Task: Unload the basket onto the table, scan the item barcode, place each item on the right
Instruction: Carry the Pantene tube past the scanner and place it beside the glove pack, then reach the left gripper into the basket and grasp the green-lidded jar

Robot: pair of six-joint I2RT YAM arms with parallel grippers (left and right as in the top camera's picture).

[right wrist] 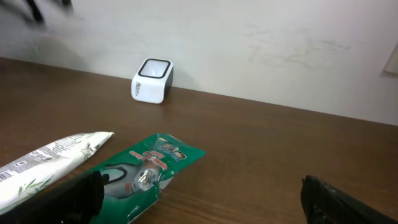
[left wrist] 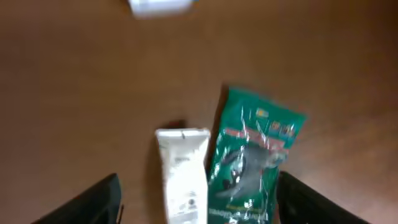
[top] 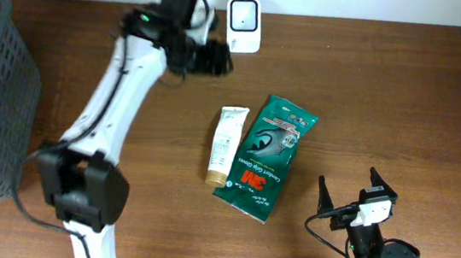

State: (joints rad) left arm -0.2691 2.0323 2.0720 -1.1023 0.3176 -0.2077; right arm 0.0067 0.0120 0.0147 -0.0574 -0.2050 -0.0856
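Overhead, the green pack [top: 266,157] lies flat on the brown table [top: 406,96], near the middle. It has a picture of a glove on it. The white tube [top: 227,144] lies just beside it, on its left side in this view. I cannot tell if the two touch. The tube's cap end points to the near edge of the table.

The white scanner [top: 245,14] stands at the far edge of the table, well apart from the pack and the tube. Its dark window faces up.

The left gripper [top: 214,57] is close to the scanner, between it and the tube. In the left wrist view its two black fingers [left wrist: 93,202] are spread wide at the bottom corners, with the tube and the pack on the table between them. It holds nothing.

The right gripper [top: 349,186] is near the front edge, to the right of the pack. Its fingers [right wrist: 348,202] are spread wide too, and nothing is in them.

A grey basket [top: 4,79] sits at the left end of the table, with something colourful inside.
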